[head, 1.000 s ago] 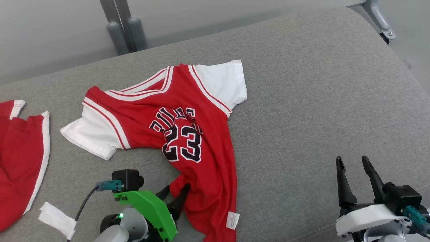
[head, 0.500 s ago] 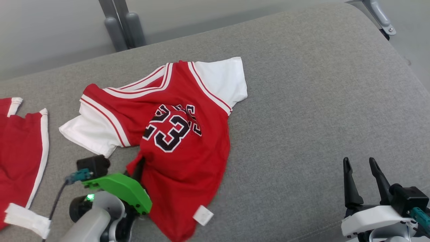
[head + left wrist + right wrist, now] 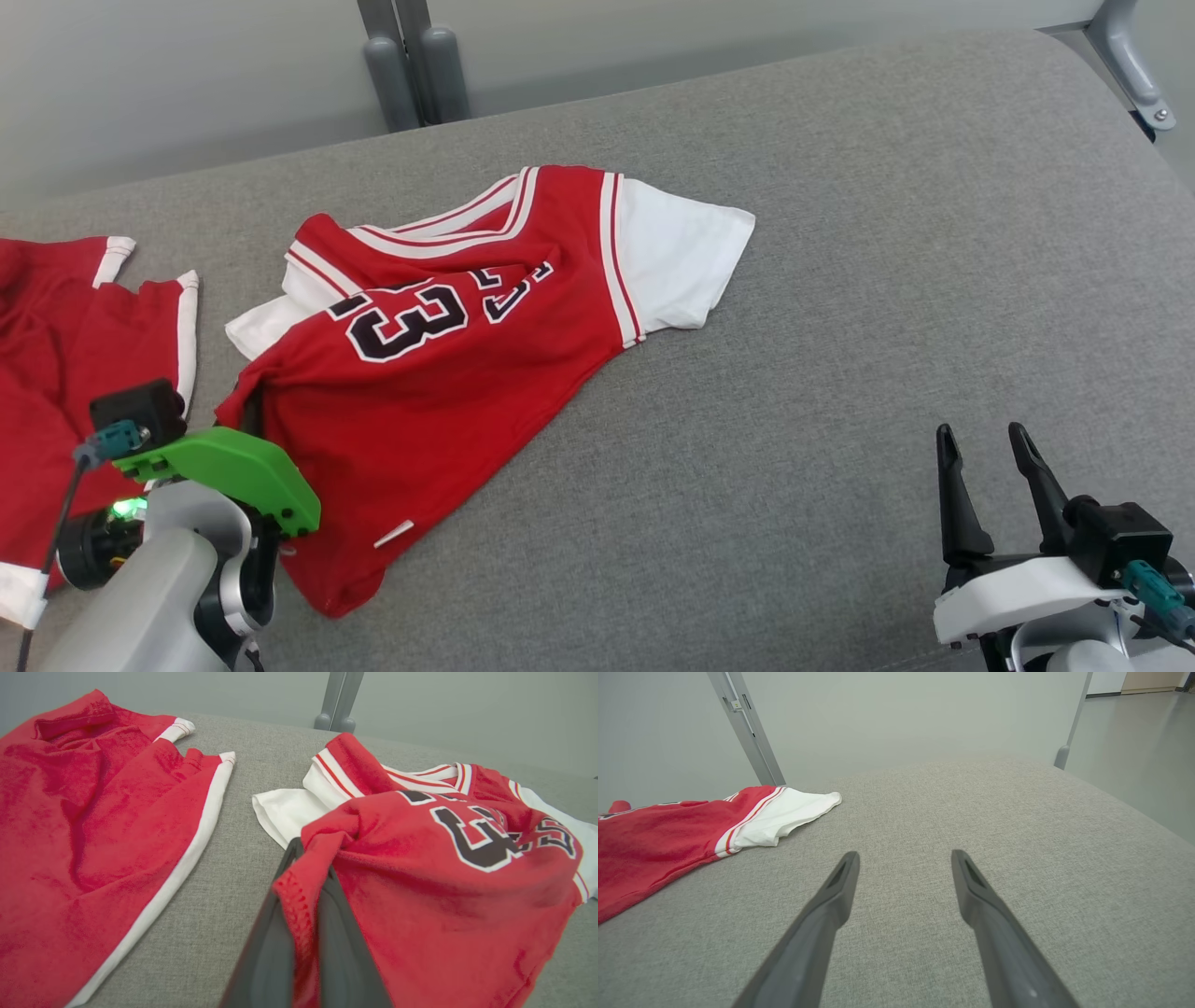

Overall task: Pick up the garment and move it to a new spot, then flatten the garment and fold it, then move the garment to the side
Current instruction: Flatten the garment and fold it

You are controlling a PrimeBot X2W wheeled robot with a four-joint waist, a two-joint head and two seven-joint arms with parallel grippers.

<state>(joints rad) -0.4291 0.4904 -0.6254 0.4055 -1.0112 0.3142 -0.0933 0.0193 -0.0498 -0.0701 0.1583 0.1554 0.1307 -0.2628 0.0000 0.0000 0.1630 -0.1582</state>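
The garment (image 3: 448, 373) is a red jersey with white sleeves and a black "23", lying crumpled on the grey cushion (image 3: 840, 327). My left gripper (image 3: 245, 411) is shut on its lower hem corner at the jersey's left edge. In the left wrist view the red hem (image 3: 299, 905) is pinched between the two dark fingers of the left gripper (image 3: 310, 858), and the body of the jersey (image 3: 444, 882) bunches to the right. My right gripper (image 3: 980, 434) stands open at the lower right, well apart from the cloth. The right wrist view shows the right gripper (image 3: 904, 856) holding nothing, with the jersey (image 3: 668, 835) far left.
A second red piece with white trim (image 3: 75, 373) lies at the far left, close to my left arm, seen large in the left wrist view (image 3: 93, 835). Grey metal posts (image 3: 411, 65) stand behind the cushion. A metal bracket (image 3: 1130, 65) sits at the back right corner.
My left gripper closed on the hem corner and pulled it to the left, dragging the lower half of the jersey and turning it. The head view shifted too. The right gripper stayed open.
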